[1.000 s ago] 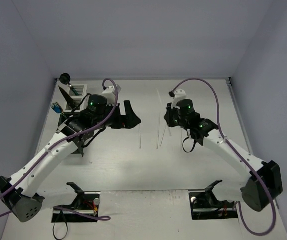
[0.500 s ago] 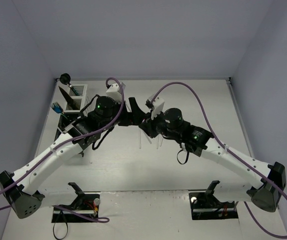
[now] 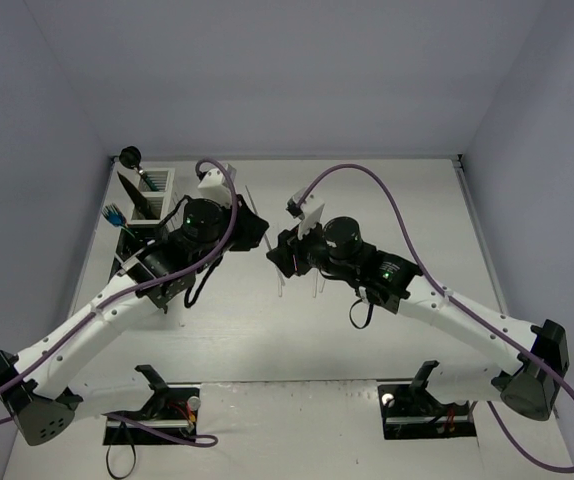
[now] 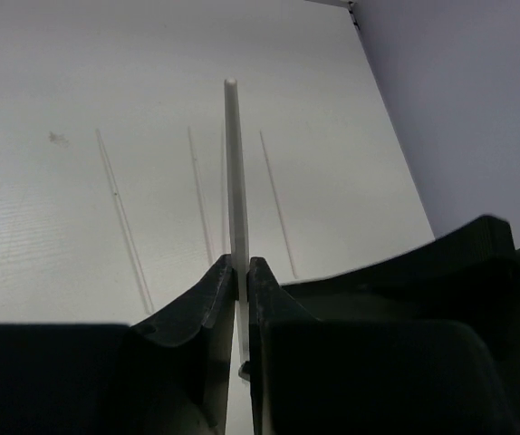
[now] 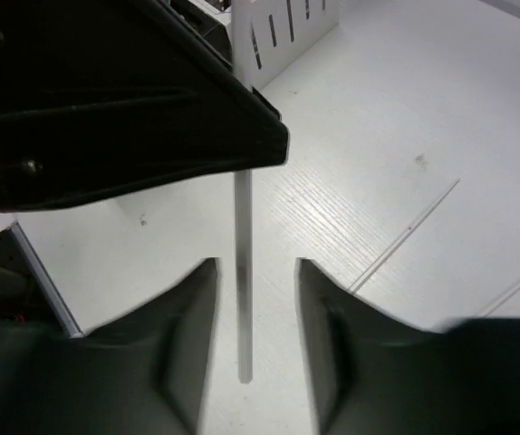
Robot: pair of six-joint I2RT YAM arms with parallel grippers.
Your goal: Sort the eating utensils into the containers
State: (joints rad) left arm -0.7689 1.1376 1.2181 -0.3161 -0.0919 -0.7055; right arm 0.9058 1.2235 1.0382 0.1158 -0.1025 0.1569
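A thin pale chopstick (image 4: 235, 181) sticks out between my left gripper's (image 4: 239, 267) jaws, which are shut on it. In the right wrist view the same chopstick (image 5: 243, 272) hangs between the spread fingers of my right gripper (image 5: 255, 265), which is open and touches neither side of it. Both grippers meet nose to nose over the table's middle, the left gripper (image 3: 259, 235) just left of the right gripper (image 3: 280, 252). The containers stand at the far left: a white caddy (image 3: 154, 184) and a black caddy (image 3: 127, 232), with dark and blue utensils (image 3: 114, 213) standing in them.
More thin chopsticks (image 3: 280, 285) lie on the white table below the grippers, another pair (image 3: 319, 283) just to the right. A white slatted caddy (image 5: 287, 36) shows behind the left gripper in the right wrist view. Purple cables loop over both arms.
The right arm swung in to meet the left at the middle. The left gripper closed on the chopstick and the right gripper, shut on it before, opened off it.
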